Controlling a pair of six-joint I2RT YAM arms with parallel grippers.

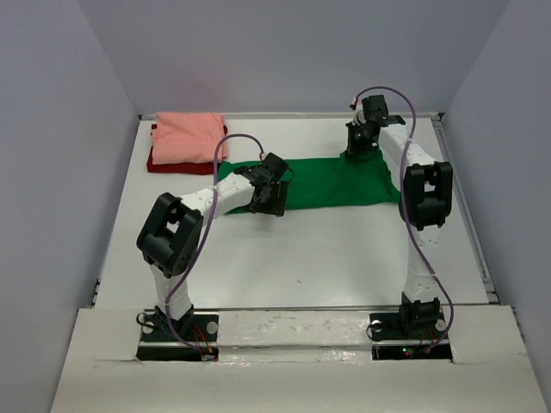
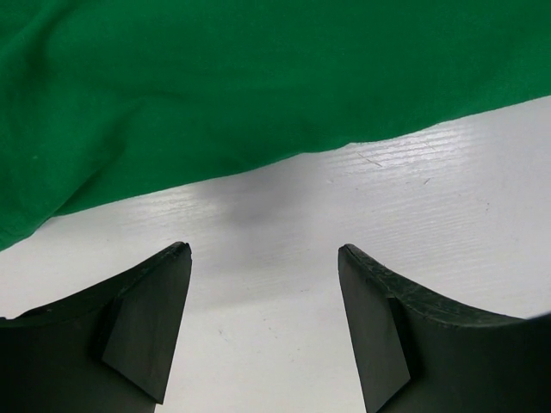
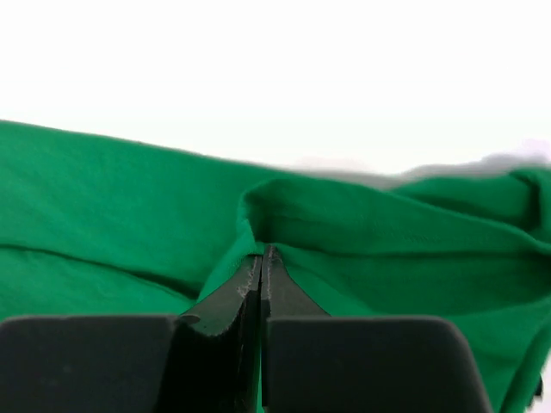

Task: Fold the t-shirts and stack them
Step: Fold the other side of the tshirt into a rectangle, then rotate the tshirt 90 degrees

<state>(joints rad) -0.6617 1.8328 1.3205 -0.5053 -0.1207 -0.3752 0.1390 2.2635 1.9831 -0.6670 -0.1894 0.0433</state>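
Observation:
The bright green t-shirt [image 1: 336, 182] lies spread flat across the middle of the table. My right gripper [image 1: 360, 143] is at its far right edge, shut on a pinched ridge of the green t-shirt [image 3: 387, 241], which bunches up around the gripper [image 3: 263, 254]. My left gripper [image 1: 269, 194] hovers at the shirt's near left edge. In the left wrist view it [image 2: 263, 258] stands open over bare table, with the green hem [image 2: 258, 77] just beyond its fingertips. A folded salmon pink t-shirt [image 1: 188, 136] rests on the dark red one [image 1: 162, 163] at the back left.
The white table [image 1: 301, 258] is ringed by grey walls, with a raised rail [image 1: 469, 224] along its right side. Both arm bases [image 1: 176, 331] sit at the near edge. The left arm's cable [image 1: 225, 146] loops above the green shirt's left end.

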